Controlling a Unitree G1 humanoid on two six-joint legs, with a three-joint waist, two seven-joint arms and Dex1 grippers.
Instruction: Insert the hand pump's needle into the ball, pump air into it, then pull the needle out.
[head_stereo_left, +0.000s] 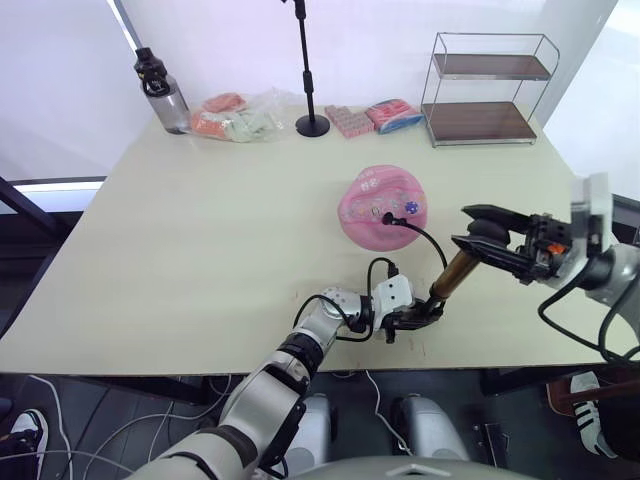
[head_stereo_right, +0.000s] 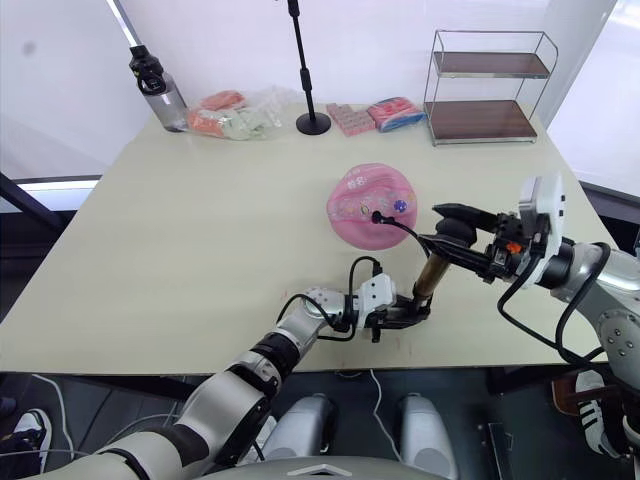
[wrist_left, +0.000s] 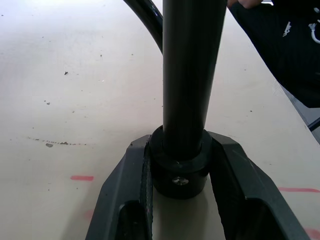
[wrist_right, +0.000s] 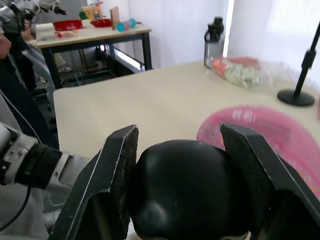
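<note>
The pink ball (head_stereo_left: 383, 205) lies squashed on the table, right of centre. A black fitting (head_stereo_left: 388, 217) sits on the ball's top; the needle itself is hidden. From it a thin black hose (head_stereo_left: 432, 243) curves down to the hand pump (head_stereo_left: 453, 275), whose bronze barrel slants up from the table's front edge. My left gripper (head_stereo_left: 415, 315) is shut on the pump's black lower end cap (wrist_left: 180, 170). My right gripper (head_stereo_left: 490, 240) is shut on the pump's black handle (wrist_right: 182, 192), to the right of the ball.
Along the table's back edge stand a water bottle (head_stereo_left: 162, 92), a plastic bag of packets (head_stereo_left: 240, 115), a black stand pole (head_stereo_left: 308, 70), pink packets (head_stereo_left: 350, 120) and a wire shelf (head_stereo_left: 485, 90). A side table (wrist_right: 90, 32) stands beyond the left edge.
</note>
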